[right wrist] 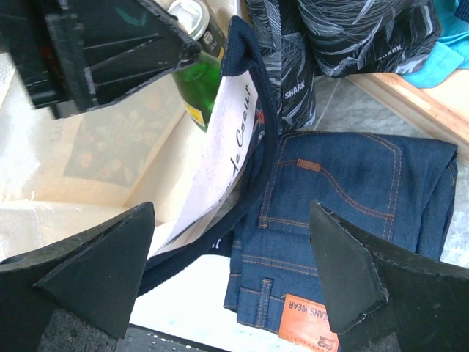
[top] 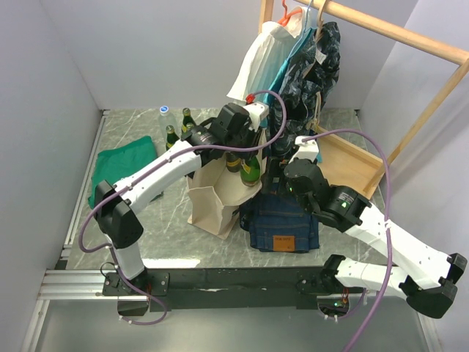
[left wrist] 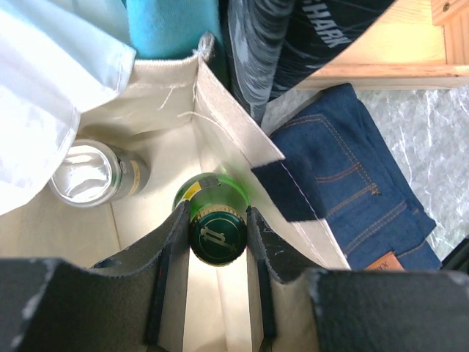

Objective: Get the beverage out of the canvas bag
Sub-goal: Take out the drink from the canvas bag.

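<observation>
**Cloth, glass, metal, wood: how the surfaces look**

Canvas bag [left wrist: 220, 110]: coarse cream woven cloth, matt, loose threads at the seam. Its navy strap [left wrist: 286, 191] is denser matt webbing.

Green bottle [left wrist: 218, 236]: glossy glass, smooth cap w/ a dull sheen. Second drink [left wrist: 88, 172] beside it: bright silvery top, reflective, looks like metal.

Fingers [left wrist: 170, 279] of the left gripper [left wrist: 218, 214]: matt black, scuffed w/ pale scratches.

Jeans [right wrist: 344, 183]: dark blue denim, orange stitching, tan leather-look patch [right wrist: 308, 319].

Green cloth [top: 121, 165]: soft, matt fabric.

Tabletop [top: 139, 125]: grey stone-look, veined, slight sheen.

Rack [top: 410, 37]: pale bare wood, smooth.
</observation>
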